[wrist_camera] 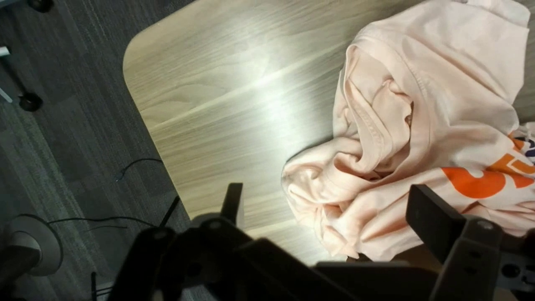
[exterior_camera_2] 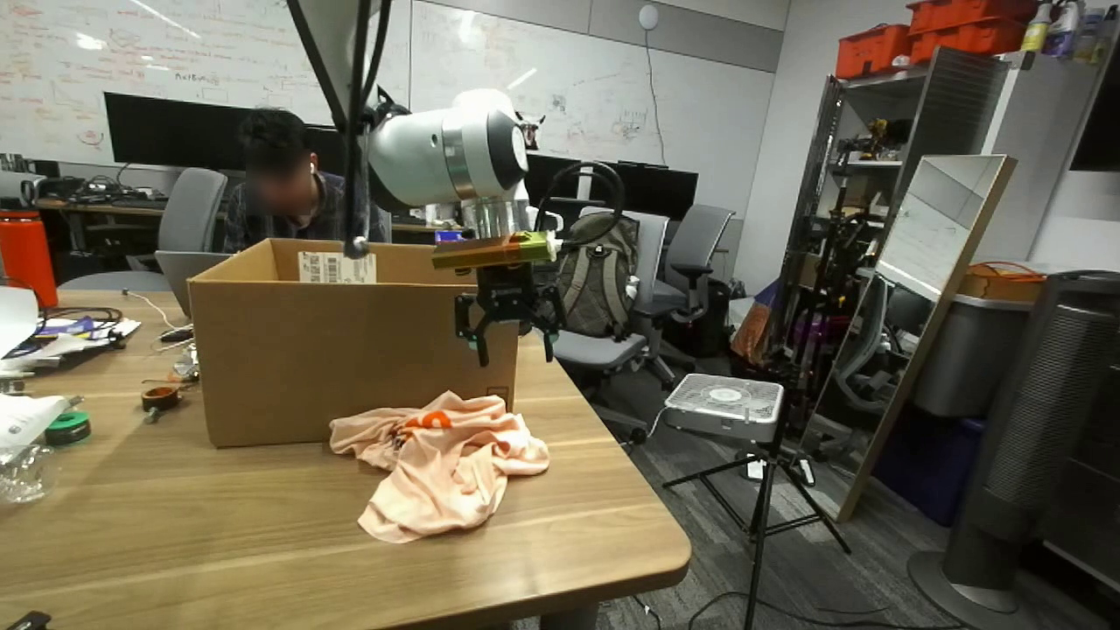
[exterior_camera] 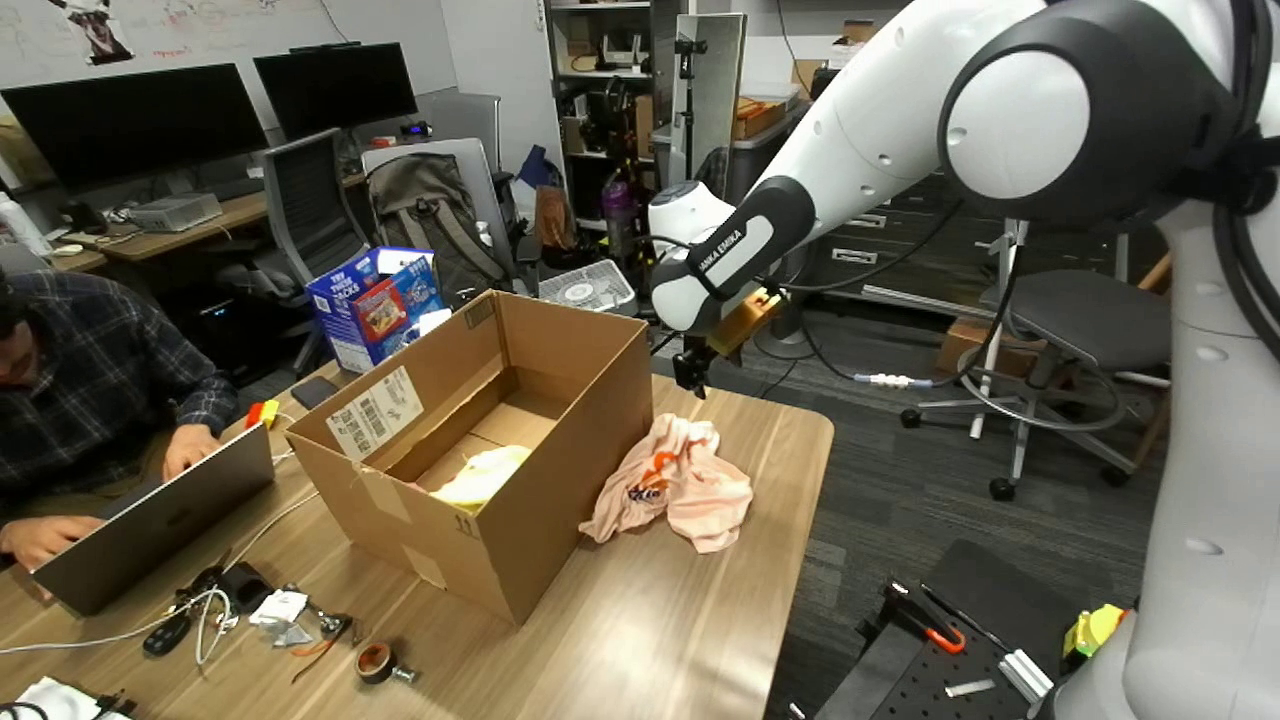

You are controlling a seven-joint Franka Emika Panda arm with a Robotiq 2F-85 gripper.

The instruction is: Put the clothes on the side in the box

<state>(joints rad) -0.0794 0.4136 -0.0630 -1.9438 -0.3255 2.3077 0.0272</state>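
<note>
Robotiq gripper wide, empty; printed peach shirt, wrist view 3 o'clock: probably light, limp; pinch bunched fold at its 8 o'clock.

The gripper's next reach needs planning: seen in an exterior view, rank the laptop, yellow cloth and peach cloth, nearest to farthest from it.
1. Peach cloth, below the gripper, on the table.
2. Yellow cloth, inside the box.
3. Laptop, beyond the box.
</note>
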